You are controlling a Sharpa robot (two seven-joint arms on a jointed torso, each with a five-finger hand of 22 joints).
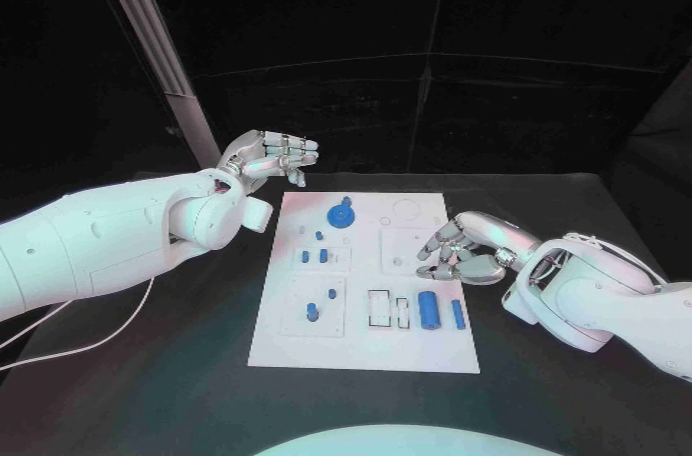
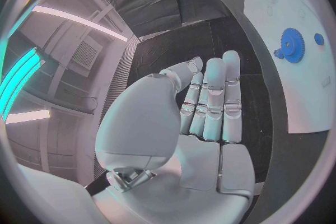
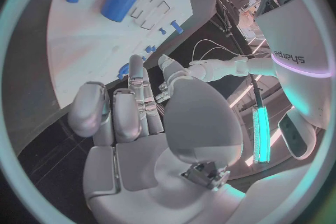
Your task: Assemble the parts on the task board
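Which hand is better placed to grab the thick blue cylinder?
Right. The right hand hovers over the task board just above the thick blue cylinder; the left hand hangs off the board's far left corner.

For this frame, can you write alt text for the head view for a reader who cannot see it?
A white rectangular task board lies on a black table, carrying a blue gear-shaped part, a blue cylinder and smaller blue pieces. The silver left hand hovers off the board's far left corner, holding nothing. The silver right hand is over the board's right edge, also holding nothing.
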